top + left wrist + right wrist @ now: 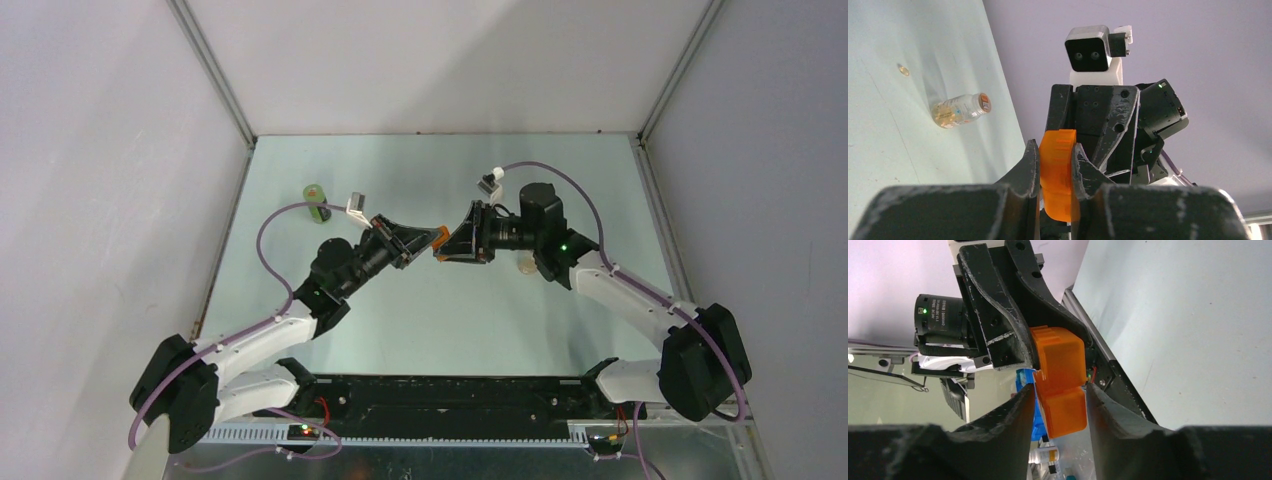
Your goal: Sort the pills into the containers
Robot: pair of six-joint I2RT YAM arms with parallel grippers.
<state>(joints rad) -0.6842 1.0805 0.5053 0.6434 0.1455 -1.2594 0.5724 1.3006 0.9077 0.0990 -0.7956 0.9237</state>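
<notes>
The orange box [440, 238] hangs above the table's middle between both grippers. My left gripper [1055, 145] is shut on the orange box [1058, 172], both fingers pressed to its sides. My right gripper [1059, 387] stands open around the box's [1060, 375] other end, with thin gaps at its fingers [1018, 412]. The green bottle [316, 200] stands upright at the back left. The clear orange-topped vial [960, 110] stands upright on the table, and shows partly behind the right arm as the vial [524, 266]. One small tan pill-like speck [903, 70] lies beyond it.
White walls with metal corner rails [215, 70] close in the table on three sides. The black rail [450, 395] with both arm bases runs along the near edge. In the right wrist view, a blue item [1039, 415] and a white bottle [1050, 455] show past the box.
</notes>
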